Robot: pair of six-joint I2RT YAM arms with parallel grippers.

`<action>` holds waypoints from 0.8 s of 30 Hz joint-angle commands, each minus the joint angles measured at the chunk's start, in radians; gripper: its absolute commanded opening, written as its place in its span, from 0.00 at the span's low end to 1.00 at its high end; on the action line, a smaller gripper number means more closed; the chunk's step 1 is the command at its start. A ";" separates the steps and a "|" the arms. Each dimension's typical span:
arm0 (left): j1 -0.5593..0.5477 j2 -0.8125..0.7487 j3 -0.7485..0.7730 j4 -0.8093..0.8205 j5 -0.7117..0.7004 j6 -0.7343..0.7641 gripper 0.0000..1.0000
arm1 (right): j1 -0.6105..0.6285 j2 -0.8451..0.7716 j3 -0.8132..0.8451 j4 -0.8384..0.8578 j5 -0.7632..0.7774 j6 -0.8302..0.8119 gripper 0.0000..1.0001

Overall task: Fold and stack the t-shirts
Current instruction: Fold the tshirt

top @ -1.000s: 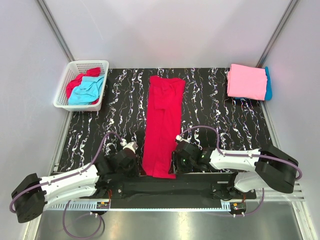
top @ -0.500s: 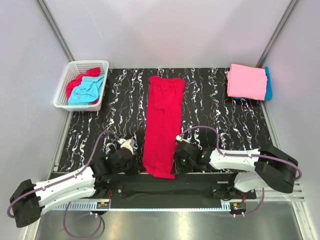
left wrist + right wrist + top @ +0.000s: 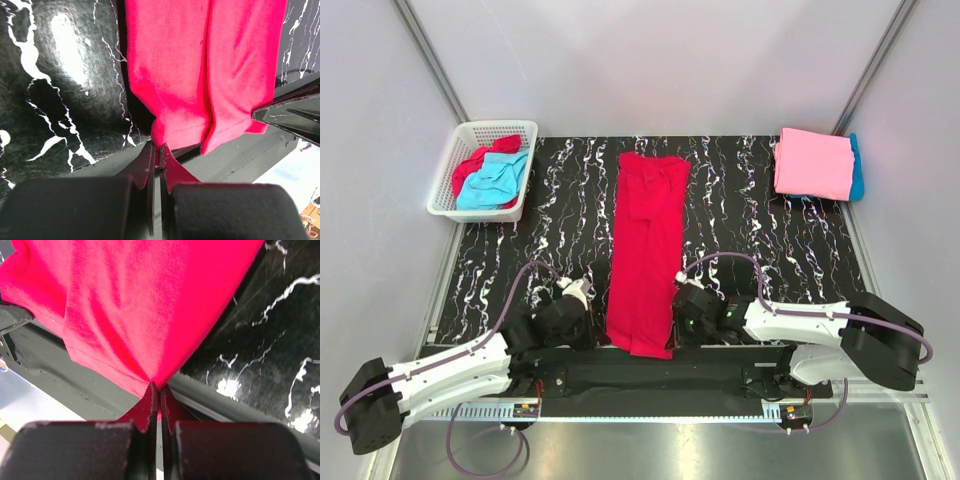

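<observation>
The red shirt (image 3: 645,250) lies in the middle of the bench (image 3: 770,240) as a long narrow strip, sides already folded in, its hem at the near edge. The left tool (image 3: 156,146) is pinched tight on the hem's left corner, and the right tool (image 3: 156,386) is clamped on the right corner. The crosswise folds look to be what's left for this one. At the far right, a pink shirt (image 3: 812,162) sits folded on a folded blue shirt (image 3: 857,165). In the basket (image 3: 447,168), a crumpled red shirt (image 3: 470,165) and a crumpled blue shirt (image 3: 495,182) wait, so I'd call it roughly halfway.
</observation>
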 commanded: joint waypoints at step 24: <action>-0.099 0.204 0.408 -0.292 -0.414 -0.020 0.00 | 0.075 -0.252 0.180 -0.406 0.326 0.023 0.00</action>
